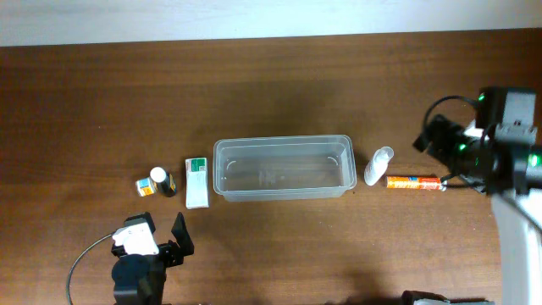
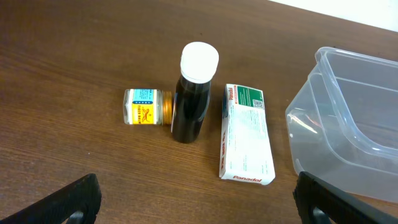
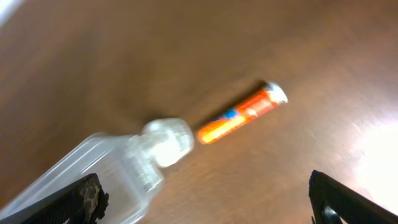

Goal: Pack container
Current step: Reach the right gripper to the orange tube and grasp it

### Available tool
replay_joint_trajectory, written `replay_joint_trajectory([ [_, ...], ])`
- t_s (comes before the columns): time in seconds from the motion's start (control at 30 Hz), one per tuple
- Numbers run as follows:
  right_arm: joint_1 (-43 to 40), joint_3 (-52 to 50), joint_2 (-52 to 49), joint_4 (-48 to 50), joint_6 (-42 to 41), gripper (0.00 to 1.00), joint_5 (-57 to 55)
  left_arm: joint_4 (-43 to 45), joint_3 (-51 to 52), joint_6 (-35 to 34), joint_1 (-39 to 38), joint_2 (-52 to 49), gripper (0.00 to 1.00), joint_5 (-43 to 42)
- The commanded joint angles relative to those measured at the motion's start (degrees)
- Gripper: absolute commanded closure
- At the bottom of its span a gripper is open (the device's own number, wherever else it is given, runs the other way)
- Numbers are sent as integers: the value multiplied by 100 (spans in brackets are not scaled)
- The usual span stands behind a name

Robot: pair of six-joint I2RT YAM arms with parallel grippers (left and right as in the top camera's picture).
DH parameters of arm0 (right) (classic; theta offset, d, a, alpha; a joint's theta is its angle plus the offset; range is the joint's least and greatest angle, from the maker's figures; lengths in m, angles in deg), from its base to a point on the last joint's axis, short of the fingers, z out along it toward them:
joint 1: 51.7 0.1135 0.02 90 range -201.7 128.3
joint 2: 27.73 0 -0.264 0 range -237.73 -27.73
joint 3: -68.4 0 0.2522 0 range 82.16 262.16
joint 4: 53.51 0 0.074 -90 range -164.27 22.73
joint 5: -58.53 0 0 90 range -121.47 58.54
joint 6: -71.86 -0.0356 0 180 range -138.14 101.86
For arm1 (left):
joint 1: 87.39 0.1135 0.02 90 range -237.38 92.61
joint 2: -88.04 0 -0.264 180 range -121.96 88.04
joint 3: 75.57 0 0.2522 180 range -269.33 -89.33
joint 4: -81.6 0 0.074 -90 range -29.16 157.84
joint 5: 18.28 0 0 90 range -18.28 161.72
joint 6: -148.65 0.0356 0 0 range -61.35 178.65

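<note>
The clear container [image 1: 279, 141] sits empty at the table's middle; its left end shows in the left wrist view [image 2: 306, 118]. To its left lie a white Panadol box [image 1: 197, 182] [image 2: 245, 134], an upright dark bottle with a white cap [image 1: 161, 180] [image 2: 189, 99] and a small yellow jar [image 1: 143, 185] [image 2: 146, 107]. To its right lie a small clear bottle [image 1: 378, 164] [image 3: 118, 168] and an orange tube [image 1: 412, 182] [image 3: 239, 115]. My left gripper [image 1: 159, 237] [image 2: 199, 208] is open and empty, in front of the box. My right gripper [image 1: 436, 159] [image 3: 211, 205] is open and empty, right of the tube.
The dark wooden table [image 1: 271, 85] ends at a pale strip along the far edge [image 1: 254, 17]. The right wrist view is blurred.
</note>
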Motion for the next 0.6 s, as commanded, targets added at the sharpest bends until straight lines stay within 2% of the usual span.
replay_joint_trajectory([
  [0.0, -699, 48, -573, -162, -544, 2, 116, 11, 31, -13, -26, 55, 0, -59],
  [0.07, -973, 42, -938, -225, -544, 0, 446, 11, 31, -13, -26, 55, 0, -59],
  [0.17, -1187, 42, -1543, -262, -546, 6, 780, 11, 31, -13, -28, 55, 0, -59],
  [0.3, -1182, 42, -2260, -243, -595, 9, 1075, 11, 31, -13, -26, 55, 0, -59],
  [0.57, -1132, -55, -3134, -245, -1379, 16, 1215, 11, 31, -13, -26, 55, 0, -59],
])
